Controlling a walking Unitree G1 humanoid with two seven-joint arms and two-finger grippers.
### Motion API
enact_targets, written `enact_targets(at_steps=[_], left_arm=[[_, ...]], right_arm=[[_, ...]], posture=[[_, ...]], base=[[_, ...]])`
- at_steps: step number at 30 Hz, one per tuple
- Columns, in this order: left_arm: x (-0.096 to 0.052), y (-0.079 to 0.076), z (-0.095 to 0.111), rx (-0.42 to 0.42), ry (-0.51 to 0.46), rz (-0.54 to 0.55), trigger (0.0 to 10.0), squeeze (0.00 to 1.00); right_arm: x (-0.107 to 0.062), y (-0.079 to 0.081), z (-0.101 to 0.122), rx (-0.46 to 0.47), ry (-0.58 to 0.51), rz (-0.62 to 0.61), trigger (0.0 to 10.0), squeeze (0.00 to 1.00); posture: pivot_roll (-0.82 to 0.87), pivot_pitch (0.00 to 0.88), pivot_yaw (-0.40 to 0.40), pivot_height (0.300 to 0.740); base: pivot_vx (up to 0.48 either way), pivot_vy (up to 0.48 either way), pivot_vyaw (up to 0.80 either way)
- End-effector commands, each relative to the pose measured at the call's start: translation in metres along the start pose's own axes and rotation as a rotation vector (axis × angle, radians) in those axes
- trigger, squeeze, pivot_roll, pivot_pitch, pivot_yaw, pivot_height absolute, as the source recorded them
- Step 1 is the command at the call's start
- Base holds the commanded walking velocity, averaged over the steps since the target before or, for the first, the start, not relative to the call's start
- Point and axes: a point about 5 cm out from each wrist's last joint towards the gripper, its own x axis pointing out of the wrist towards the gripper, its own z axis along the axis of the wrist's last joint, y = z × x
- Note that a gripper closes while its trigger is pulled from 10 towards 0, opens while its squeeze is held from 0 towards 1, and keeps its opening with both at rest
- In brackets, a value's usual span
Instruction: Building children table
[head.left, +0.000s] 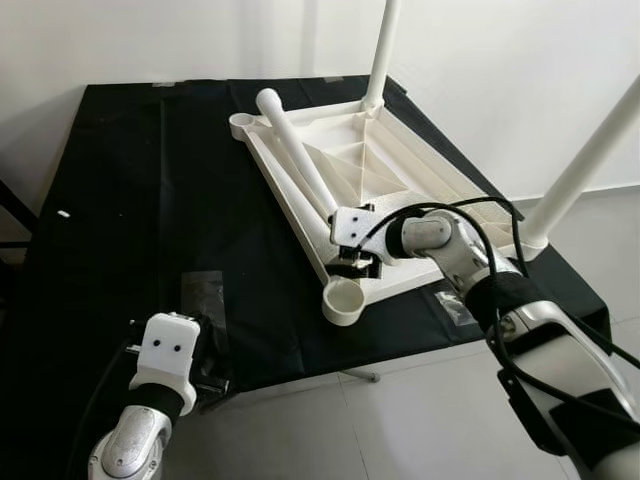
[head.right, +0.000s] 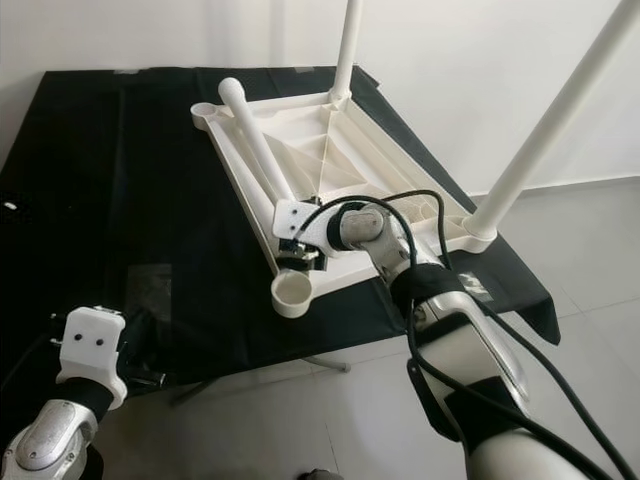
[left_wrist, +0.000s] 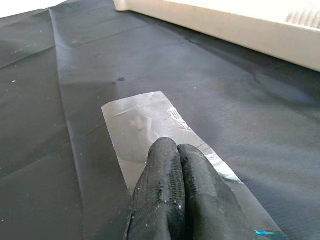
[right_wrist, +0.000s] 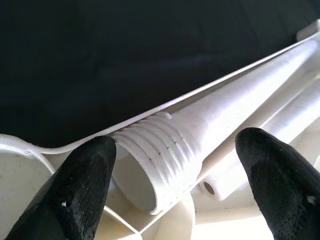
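Observation:
A white plastic tabletop (head.left: 400, 170) lies upside down on the black-covered table (head.left: 120, 200). Two white legs stand upright in its sockets, one at the far corner (head.left: 382, 50) and one at the right corner (head.left: 590, 160). A third, loose leg (head.left: 295, 150) lies along the tabletop's left edge. My right gripper (right_wrist: 175, 142) is open, its fingers (right_wrist: 80, 180) on either side of this leg's threaded end (right_wrist: 155, 155), just above the empty near corner socket (head.left: 343, 300). My left gripper (left_wrist: 176, 146) is shut low over a clear plastic bag (left_wrist: 140, 125) near the table's front edge.
Another empty socket (head.left: 243, 124) is at the tabletop's far left corner. A small plastic bag (head.left: 455, 300) lies on the cloth near the front right edge. A white scrap (head.left: 63, 213) sits at the left. Grey tiled floor (head.left: 400, 420) is in front, white wall behind.

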Motion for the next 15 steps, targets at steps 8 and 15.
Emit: enact_targets(at_steps=[8,15], left_arm=[[-0.001,-0.002,0.001,-0.013,0.008,-0.01,10.0,0.0],[-0.001,-0.001,0.001,-0.013,0.009,-0.012,10.0,0.0]], right_arm=[[-0.007,-0.023,0.022,0.079,-0.134,-0.095,10.0,0.0],[0.0,-0.004,0.009,0.02,-0.024,0.028,10.0,0.0]], posture=[[-0.18,0.144,-0.085,0.74],[-0.18,0.146,-0.084,0.74]], base=[[0.0,0.0,0.0],[0.0,0.0,0.0]])
